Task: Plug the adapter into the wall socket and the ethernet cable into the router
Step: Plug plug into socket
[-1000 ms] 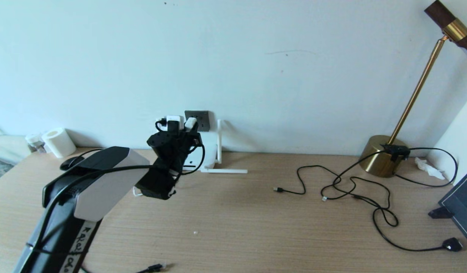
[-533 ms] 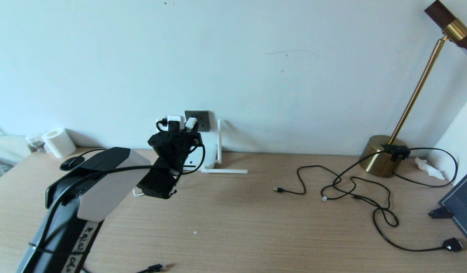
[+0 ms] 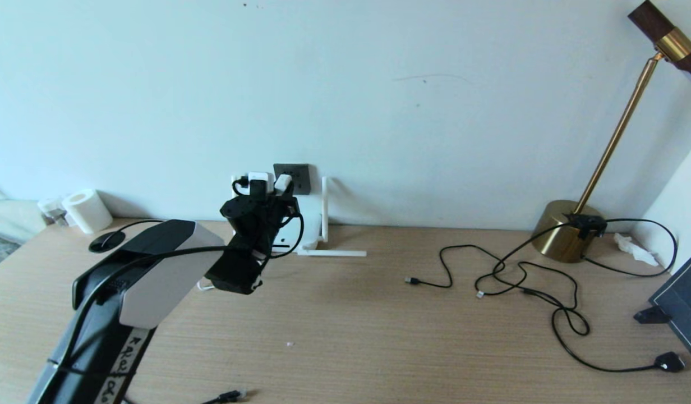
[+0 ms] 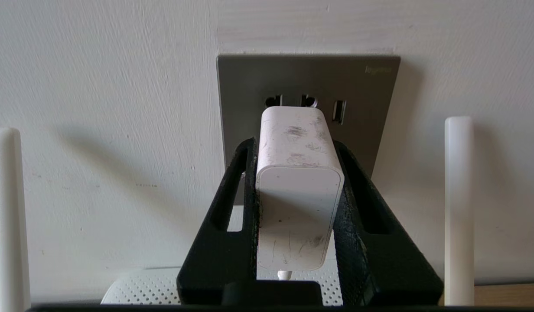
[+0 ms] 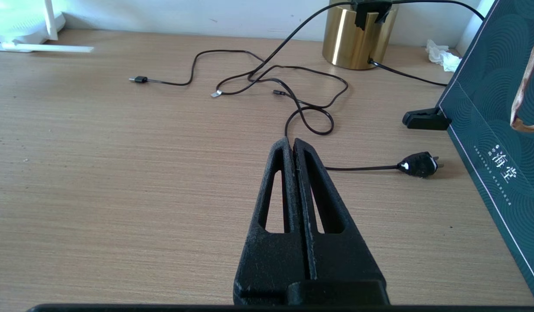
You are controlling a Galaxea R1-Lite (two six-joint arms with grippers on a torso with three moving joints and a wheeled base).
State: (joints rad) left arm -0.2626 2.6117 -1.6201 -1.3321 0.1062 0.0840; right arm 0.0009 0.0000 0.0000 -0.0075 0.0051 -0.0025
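My left gripper is shut on the adapter, a white cube with a thin white cord leaving its rear. It holds the adapter up against the dark grey wall socket, just under the upper pin holes. In the head view the left gripper is raised at the wall in front of the wall socket. The white router lies right below, with its antennas standing up. The ethernet cable lies at the table's near edge. My right gripper hovers shut and empty over the table.
Thin black cables sprawl across the right half of the table and end in a black plug. A brass lamp base stands at the back right, a dark green box at the right edge. A paper roll and a mouse sit at the back left.
The left arm has crept slightly forward and to the right, carrying the adapter closer to the wall socket. Nothing else has moved.
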